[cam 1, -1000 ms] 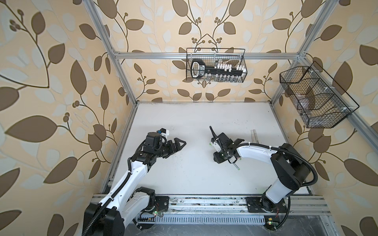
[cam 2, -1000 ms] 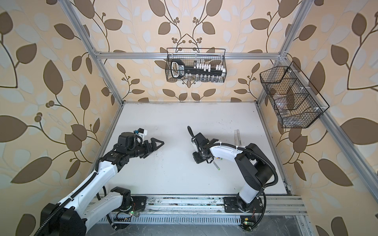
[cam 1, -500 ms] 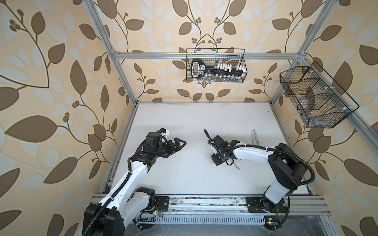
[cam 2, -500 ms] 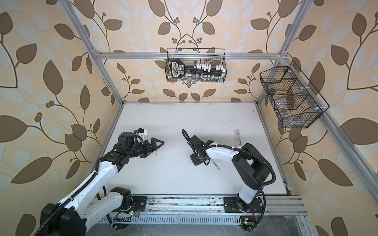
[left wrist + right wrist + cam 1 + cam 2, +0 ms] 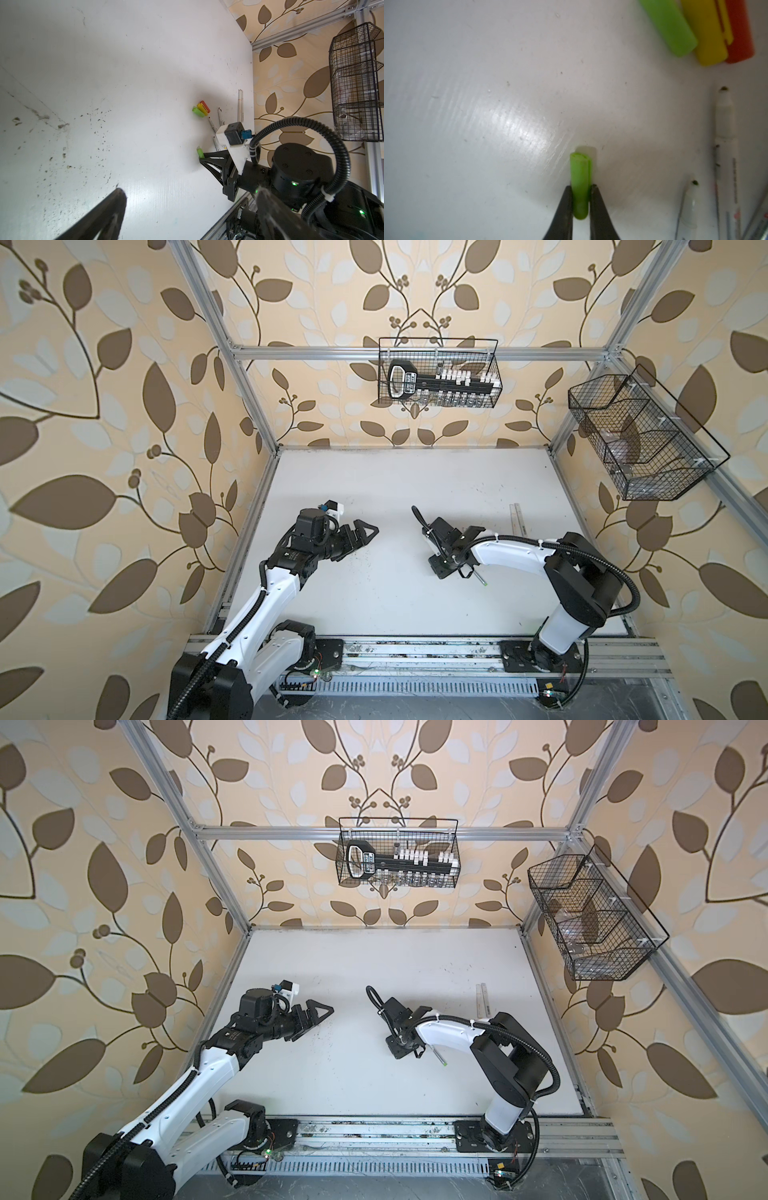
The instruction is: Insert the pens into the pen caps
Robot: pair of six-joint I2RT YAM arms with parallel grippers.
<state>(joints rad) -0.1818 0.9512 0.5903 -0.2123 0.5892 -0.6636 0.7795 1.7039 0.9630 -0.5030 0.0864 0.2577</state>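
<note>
Change over the last second: the right arm has swung a little toward the table's middle, mostly in the first half second. The left arm has not moved.

Right claw [image 5: 580, 188]: clamped on the lime cap [image 5: 579, 176], pinching the end nearer the wrist. Whether the cap touches the table [image 5: 374, 489] I cannot tell. Its shadow lies just behind it.

Left claw [image 5: 363, 536]: spread wide and empty, well apart from the work.

Loose caps lie side by side, touching, near the held one: green cap [image 5: 668, 27], yellow cap [image 5: 708, 35], red cap [image 5: 739, 31].

Thin white pens [image 5: 724, 124] lie beside them. Two long, flat pale strips lie together by the table's right edge.

Writing: the lettering along a pen barrel is too blurred to read. The label on the black tool [image 5: 405, 381] in the back basket [image 5: 494, 364] is illegible.
</note>
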